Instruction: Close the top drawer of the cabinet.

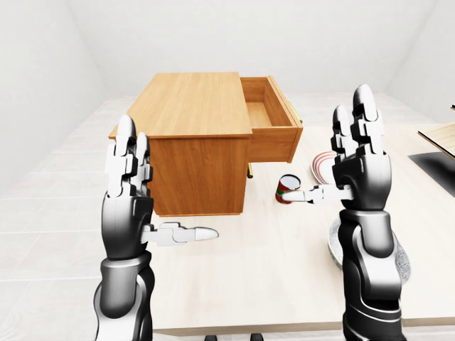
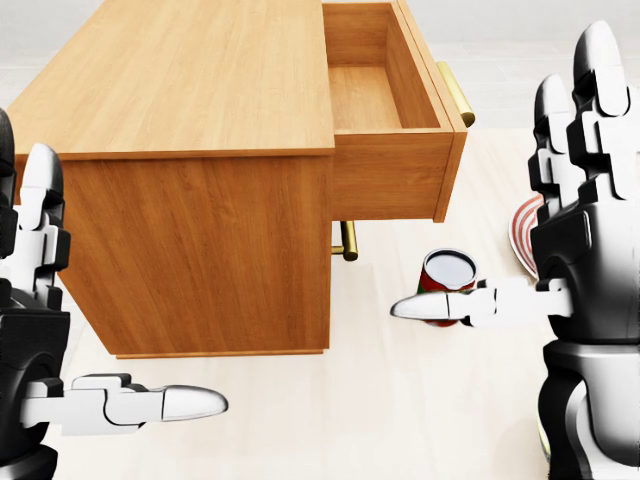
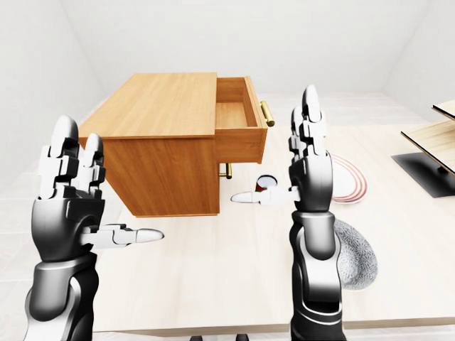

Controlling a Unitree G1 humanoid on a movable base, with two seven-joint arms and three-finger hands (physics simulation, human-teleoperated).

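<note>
Drawer [image 2: 385, 100]: pulled out of cabinet [image 2: 190, 150], 1 o'clock in head view; brass handle [image 2: 455, 92] on its right face, the side to push.
Right hand [image 2: 575, 235]: 3 o'clock, fingers spread, empty, apart from drawer.
Left hand [image 1: 128, 192]: spread, empty.
Can [image 2: 447, 272]: below drawer, beside right thumb.

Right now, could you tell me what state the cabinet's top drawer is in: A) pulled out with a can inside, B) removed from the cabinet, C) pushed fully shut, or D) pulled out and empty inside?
D: the top drawer juts out of the cabinet, its bare wooden floor showing; the tomato sauce can stands on the table below.
</note>
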